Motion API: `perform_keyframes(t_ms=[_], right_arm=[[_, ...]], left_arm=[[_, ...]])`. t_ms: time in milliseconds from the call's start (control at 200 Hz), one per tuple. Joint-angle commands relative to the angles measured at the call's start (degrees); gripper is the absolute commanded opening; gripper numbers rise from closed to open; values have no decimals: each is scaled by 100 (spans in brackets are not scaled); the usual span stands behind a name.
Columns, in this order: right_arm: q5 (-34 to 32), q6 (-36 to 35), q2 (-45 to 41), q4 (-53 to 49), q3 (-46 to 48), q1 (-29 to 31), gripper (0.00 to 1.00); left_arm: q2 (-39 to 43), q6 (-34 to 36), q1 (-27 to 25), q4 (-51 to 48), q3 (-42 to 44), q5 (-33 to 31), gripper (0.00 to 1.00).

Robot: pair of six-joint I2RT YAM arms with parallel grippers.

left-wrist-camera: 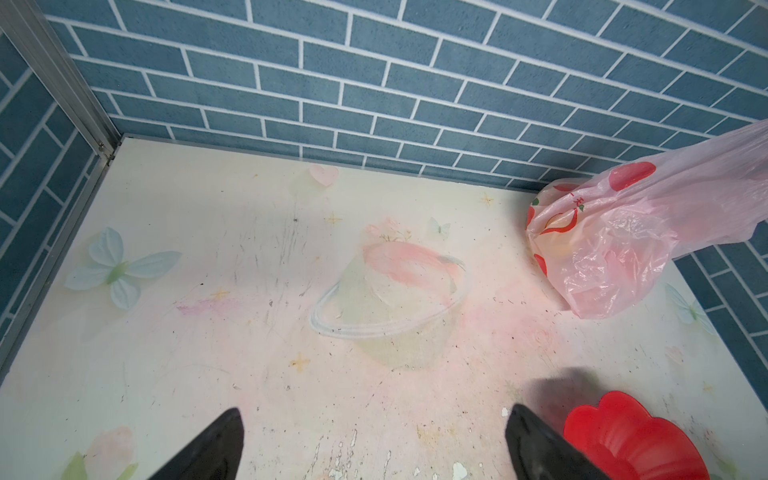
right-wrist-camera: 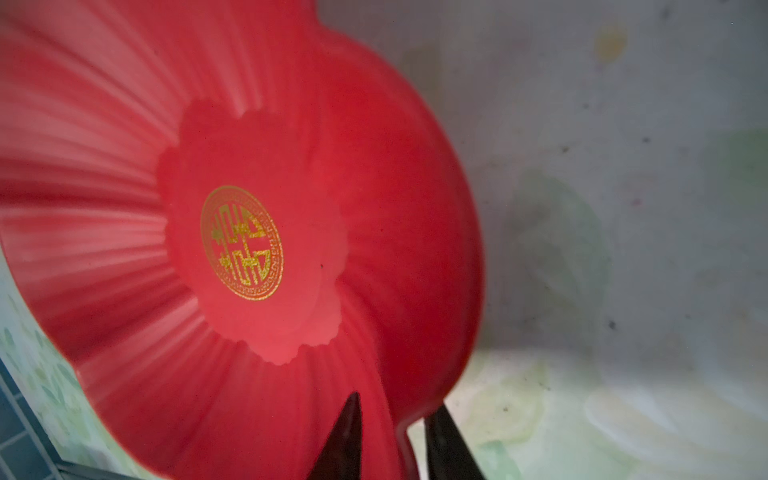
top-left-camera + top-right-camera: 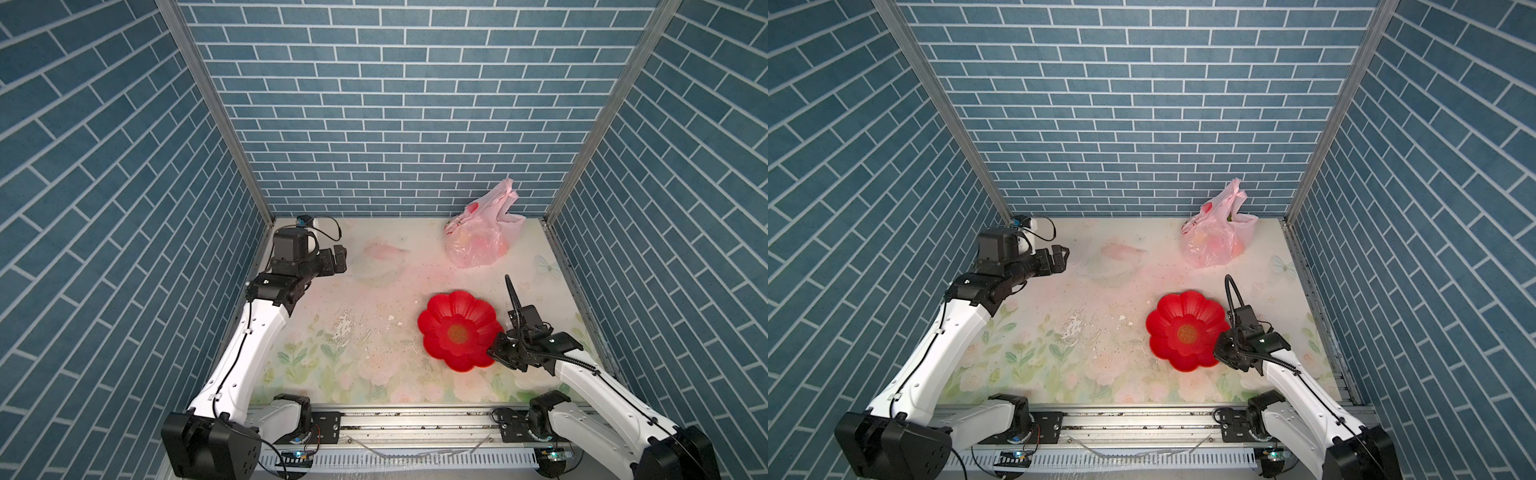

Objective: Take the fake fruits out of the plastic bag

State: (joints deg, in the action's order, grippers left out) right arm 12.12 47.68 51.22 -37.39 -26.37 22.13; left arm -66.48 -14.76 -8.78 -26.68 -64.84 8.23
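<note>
Top views: in both top views the plastic bag (image 3: pixel 478 243) is seen slumped at the far right of the table (image 3: pixel 353 332), close against the blue brick-patterned wall (image 3: pixel 395 124), with its handles standing up. Blurred orange and reddish shapes of the fake fruits (image 3: pixel 1236 248) are made out through the film, inside the bag. A red flower-shaped dish (image 3: pixel 440 316) is set nearer, well apart from the bag. The right tool (image 3: pixel 492 353) is placed at the near right rim of the dish; how its jaws stand cannot be told from here. The left tool (image 3: pixel 338 259) is held over the far left of the table, well apart from bag and dish, with its jaws spread.

Left wrist view: the left tool (image 1: pixel 374 449) is shown wide, with only bare table between its fingers (image 1: pixel 216 444). The bag (image 1: pixel 615 257) is seen against the wall, red printed marks on its film. An edge of the dish (image 1: pixel 623 440) is caught beside one finger.

Right wrist view: the right tool (image 2: pixel 399 401) is shown narrow and astride the rim of the dish (image 2: pixel 124 249). One finger is laid over the inner wall and the other is kept outside. A sliver of table is seen between the rim and the outer finger. A gold emblem (image 2: pixel 242 243) is printed at the centre of the dish.
</note>
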Motion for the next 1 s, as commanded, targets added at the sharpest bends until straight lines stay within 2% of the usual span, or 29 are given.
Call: perform_keyframes(t_ms=[0,40,140,375,600,700,855,995], right_arm=[[-464,122,-78,-555,-217,28,49],[-531,72,-36,-633,-311,28,59],[-857,-12,79,-927,-624,28,68],[-1707,-382,40,-1413,-1594,20,72],[-2650,-1226,834,-1299,-2797,15,72],[-2999,-1774,1261,-736,-3338,-7,72],[-3334,-2556,2183,809,-4078,-161,72],[-2876,-2697,3104,2084,-4668,-586,72]], left_arm=[[-74,-12,-11,24,41,125,99],[-78,12,-10,22,33,126,99],[-104,35,-10,15,15,108,99],[-275,89,-10,-78,-77,187,99],[-347,105,-10,-66,-97,307,99],[-418,107,-10,-83,-117,413,99],[-443,133,-10,-101,-142,519,99],[-392,135,-10,-59,-95,582,99]])
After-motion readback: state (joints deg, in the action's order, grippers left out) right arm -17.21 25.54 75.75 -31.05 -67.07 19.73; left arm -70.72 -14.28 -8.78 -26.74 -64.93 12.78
